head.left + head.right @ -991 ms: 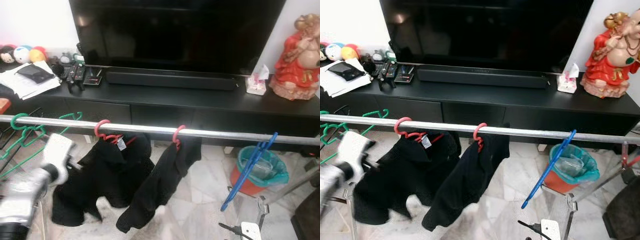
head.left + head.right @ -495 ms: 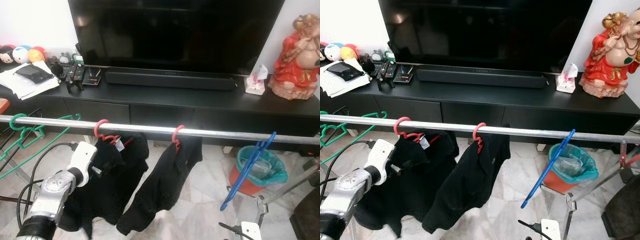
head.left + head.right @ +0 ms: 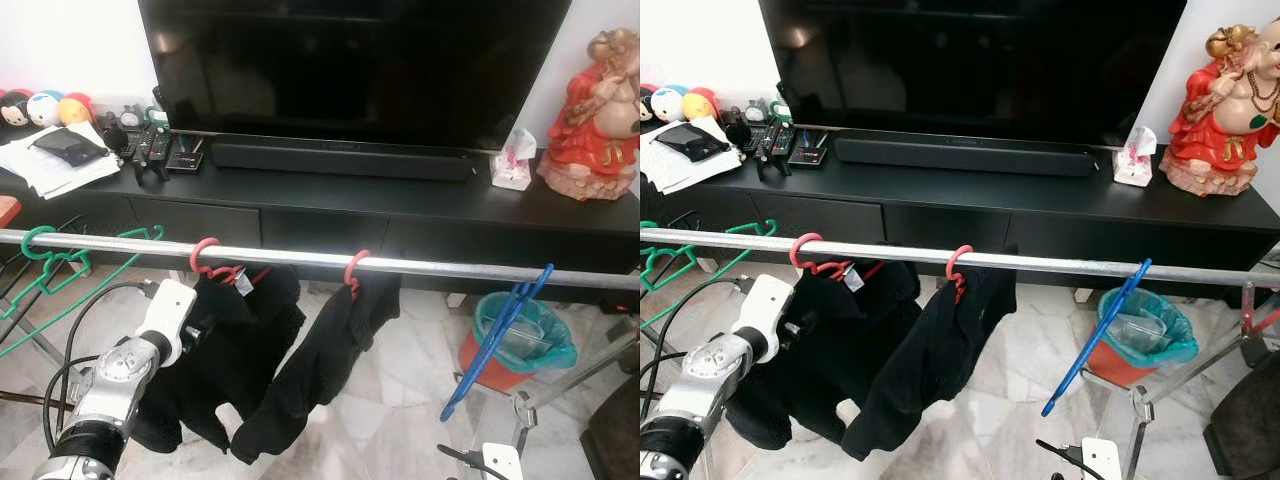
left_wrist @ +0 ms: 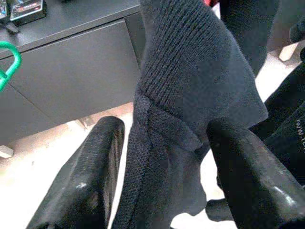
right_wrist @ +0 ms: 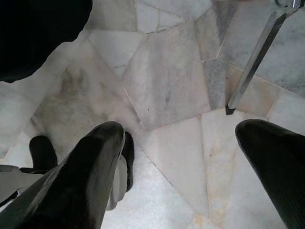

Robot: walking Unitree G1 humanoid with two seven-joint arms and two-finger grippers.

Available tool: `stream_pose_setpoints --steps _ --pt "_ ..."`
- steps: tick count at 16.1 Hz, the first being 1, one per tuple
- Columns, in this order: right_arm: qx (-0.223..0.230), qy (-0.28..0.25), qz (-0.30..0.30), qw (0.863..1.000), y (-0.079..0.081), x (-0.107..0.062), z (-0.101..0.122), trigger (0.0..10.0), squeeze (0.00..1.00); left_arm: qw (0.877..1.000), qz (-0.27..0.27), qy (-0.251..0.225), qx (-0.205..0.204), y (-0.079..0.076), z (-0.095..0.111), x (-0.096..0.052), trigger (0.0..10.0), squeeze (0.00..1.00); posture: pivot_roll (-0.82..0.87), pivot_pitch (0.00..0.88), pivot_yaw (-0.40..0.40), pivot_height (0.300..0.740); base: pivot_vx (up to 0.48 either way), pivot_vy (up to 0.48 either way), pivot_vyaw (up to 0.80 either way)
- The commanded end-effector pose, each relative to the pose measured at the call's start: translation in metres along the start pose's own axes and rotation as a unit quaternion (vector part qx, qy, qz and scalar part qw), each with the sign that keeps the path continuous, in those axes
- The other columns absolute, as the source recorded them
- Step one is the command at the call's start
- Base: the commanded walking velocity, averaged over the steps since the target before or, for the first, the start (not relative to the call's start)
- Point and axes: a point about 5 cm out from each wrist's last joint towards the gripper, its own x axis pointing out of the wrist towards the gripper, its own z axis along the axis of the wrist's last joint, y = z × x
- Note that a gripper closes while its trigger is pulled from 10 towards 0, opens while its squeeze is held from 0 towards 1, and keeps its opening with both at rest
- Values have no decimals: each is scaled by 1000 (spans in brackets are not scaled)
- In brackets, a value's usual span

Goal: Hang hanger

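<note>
Left wrist view: fingers straddle the garment, hanger already on the rail

Left wrist view shows the left gripper (image 4: 162, 176) with its two black fingers (image 4: 90, 176) spread apart and a fold of black knitted garment (image 4: 190, 86) lying between them; the cloth touches or nearly touches both fingers, but they do not look pressed shut on it, so I judge them open around the fabric rather than gripping it. From the head views the left gripper (image 3: 195, 318) sits at the left shoulder of that black garment (image 3: 235, 350), just below the rail.

The red hanger (image 3: 207, 258) carrying this garment is hooked over the silver rail (image 3: 450, 268), so the hanging itself looks done; what is left, by my reading, is to draw the fingers clear of the cloth without tugging the hanger off. A second red hanger (image 3: 354, 270) with another black garment (image 3: 330, 370) hangs just beside it on the same rail, a green hanger (image 3: 40, 245) sits at the left end, and a blue hanger (image 3: 500, 335) hangs near the right end.

The right gripper (image 5: 186, 181) hangs idle over the marble floor (image 5: 167, 81), fingers wide apart and holding nothing
</note>
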Motion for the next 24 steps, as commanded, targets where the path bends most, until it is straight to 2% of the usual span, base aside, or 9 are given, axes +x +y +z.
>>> stream_pose_setpoints --steps 1,10,15,22,24 --pt "8 -1 -6 1000 -4 -1 -1 10000 0 1000 1 -6 -1 0 2 2 0 0 -39 0 -63 732 0 0 0" --pt "8 0 -6 1000 -4 -1 -1 10000 0 1000 -9 -26 -13 -14 4 6 0 0 -36 0 -63 732 0 0 0" --pt "10 0 -6 1000 -3 -1 -2 10000 0 999 -21 -20 -21 -25 -1 7 0 0 -38 0 -57 732 0 0 0" --pt "10 1 -5 1000 -3 -1 -2 10000 0 1000 -19 -15 -19 -27 -3 6 0 0 -36 0 -56 732 0 0 0" --pt "9 1 -6 1000 -3 -1 -2 10000 0 1000 -3 -22 -19 -27 -2 6 0 0 -37 0 -55 732 0 0 0"
